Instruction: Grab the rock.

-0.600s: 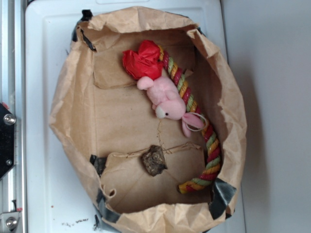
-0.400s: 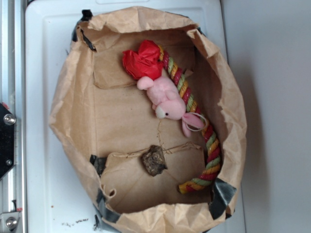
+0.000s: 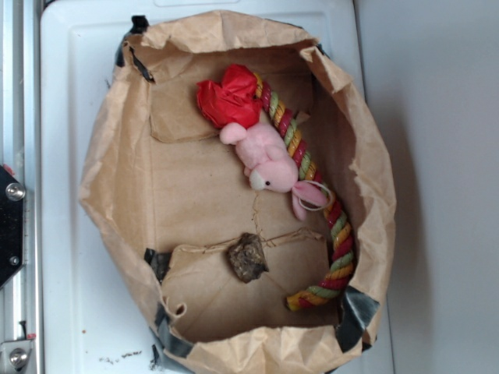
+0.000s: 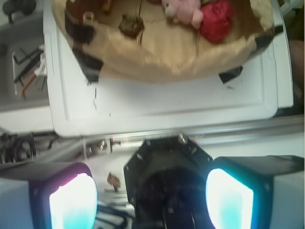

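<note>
The rock (image 3: 248, 258) is a small dark grey-brown lump lying on the floor of a brown paper bag (image 3: 109, 179), near the bag's lower middle. The wrist view shows the rock (image 4: 130, 25) far off at the top, inside the bag. My gripper (image 4: 151, 200) hangs well back from the bag, outside its rim, over the robot's black base. Its two glowing pads (image 4: 72, 202) stand wide apart with nothing between them, so it is open. The exterior view does not show the gripper.
Inside the bag lie a pink plush rabbit (image 3: 270, 161), a red wrinkly ball (image 3: 230, 97) and a striped rope toy (image 3: 331, 234). The bag sits on a white surface (image 3: 70, 93). Black tape patches (image 3: 359, 310) mark the bag's corners. A metal rail (image 3: 15, 117) runs along the left.
</note>
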`<state>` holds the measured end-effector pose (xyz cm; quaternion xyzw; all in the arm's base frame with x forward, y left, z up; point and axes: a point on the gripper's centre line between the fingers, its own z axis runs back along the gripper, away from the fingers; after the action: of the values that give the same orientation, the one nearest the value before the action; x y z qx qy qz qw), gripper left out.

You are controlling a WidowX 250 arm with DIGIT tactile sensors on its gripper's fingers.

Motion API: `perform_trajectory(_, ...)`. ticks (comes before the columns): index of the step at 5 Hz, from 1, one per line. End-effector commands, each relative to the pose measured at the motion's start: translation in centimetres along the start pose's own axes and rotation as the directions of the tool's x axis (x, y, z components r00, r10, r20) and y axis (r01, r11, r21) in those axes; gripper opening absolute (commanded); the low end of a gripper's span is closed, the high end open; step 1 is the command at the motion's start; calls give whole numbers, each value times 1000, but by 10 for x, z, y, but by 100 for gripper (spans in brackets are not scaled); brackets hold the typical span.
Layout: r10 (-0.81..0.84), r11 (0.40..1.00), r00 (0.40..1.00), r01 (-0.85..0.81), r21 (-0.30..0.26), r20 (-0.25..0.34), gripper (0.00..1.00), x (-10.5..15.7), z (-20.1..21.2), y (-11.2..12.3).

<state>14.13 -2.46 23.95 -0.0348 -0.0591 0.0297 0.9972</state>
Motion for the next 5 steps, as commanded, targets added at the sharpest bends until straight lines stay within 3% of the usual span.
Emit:
perform_trajectory(1,30,999,996,-27,-32,86,100,52,3,-11)
perform_trajectory(4,13,999,988,-7,-40,153,100,111,-40,4)
perform_trajectory(5,-15,997,976,30,-66,216,100,125,-59,4)
